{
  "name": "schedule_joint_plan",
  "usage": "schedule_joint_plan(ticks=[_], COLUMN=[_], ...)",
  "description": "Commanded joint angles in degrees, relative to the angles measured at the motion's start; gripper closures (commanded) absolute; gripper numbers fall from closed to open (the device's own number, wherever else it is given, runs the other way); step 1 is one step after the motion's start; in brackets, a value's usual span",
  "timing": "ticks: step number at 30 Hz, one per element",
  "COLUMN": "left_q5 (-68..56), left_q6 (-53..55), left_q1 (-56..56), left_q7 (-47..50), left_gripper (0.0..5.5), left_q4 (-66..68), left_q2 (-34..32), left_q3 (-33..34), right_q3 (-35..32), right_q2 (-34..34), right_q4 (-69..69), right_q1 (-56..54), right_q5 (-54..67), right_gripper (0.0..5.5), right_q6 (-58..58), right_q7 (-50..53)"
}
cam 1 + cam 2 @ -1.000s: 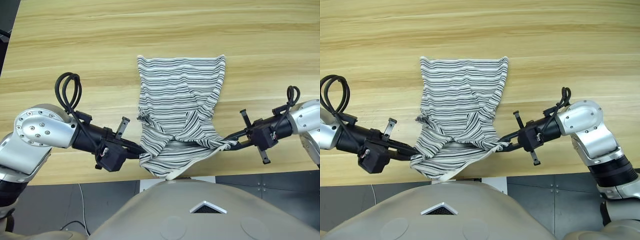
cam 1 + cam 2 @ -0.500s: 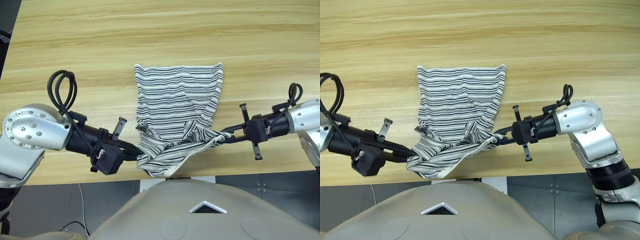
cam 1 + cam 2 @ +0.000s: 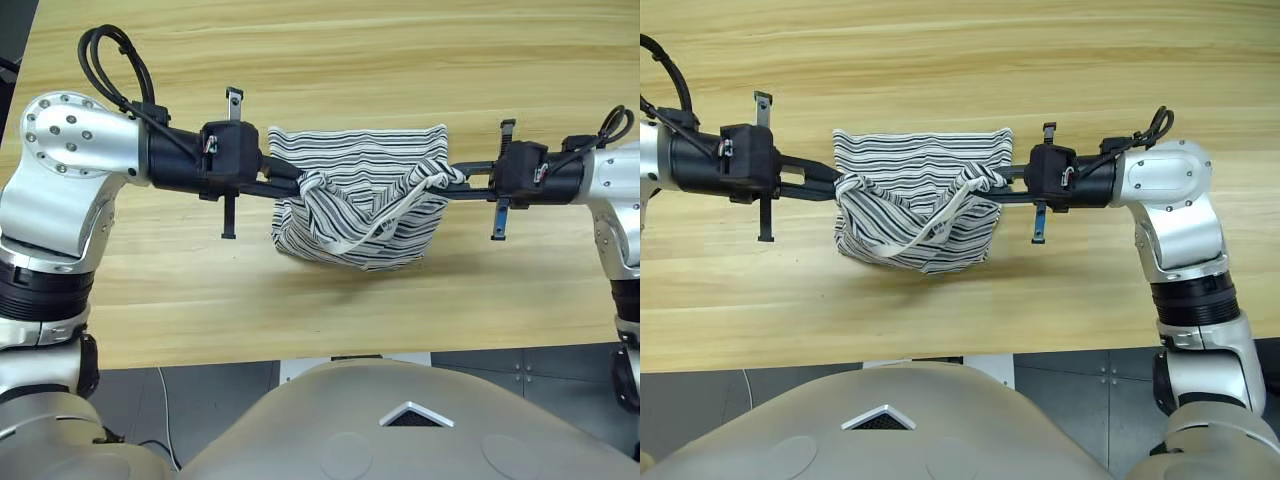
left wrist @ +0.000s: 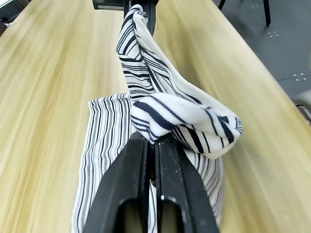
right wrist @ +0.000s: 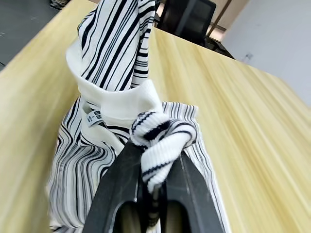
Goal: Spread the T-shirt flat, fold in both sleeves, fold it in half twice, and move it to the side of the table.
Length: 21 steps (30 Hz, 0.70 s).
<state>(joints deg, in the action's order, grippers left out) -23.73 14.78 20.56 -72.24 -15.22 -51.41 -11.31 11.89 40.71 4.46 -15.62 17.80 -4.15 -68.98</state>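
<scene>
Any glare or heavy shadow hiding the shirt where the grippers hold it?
Left eye view: no glare on the table; the T-shirt casts only a soft shadow on it. Left wrist view: the left gripper, shut on cloth, is well lit. Right wrist view: likewise the right gripper.

A long light wooden table with lengthwise grain spans the scene from left to right. Near its middle lies a black-and-white striped T-shirt, its far edge flat on the wood and its two gathered corners lifted clear.
</scene>
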Motion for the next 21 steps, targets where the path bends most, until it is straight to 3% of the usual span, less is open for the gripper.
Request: schedule_joint_plan(ticks=[1,21], left_q5=[3.4,21.33], left_q6=[-1.25,-19.79], left_q1=[3.52,21.55], left_q7=[0.65,5.72], left_gripper=[5.39,5.39], left_q4=[6.79,63.9], left_q2=[2.64,19.03], left_q3=[-0.66,-2.77], right_q3=[0.32,2.47], right_q2=[-2.01,-17.5], right_q4=[-6.84,-57.2], right_q1=[-4.18,-24.12], right_q5=[-4.04,-19.59], right_gripper=[5.4,5.4], right_q6=[-3.12,-23.98], right_q7=[1.13,10.01])
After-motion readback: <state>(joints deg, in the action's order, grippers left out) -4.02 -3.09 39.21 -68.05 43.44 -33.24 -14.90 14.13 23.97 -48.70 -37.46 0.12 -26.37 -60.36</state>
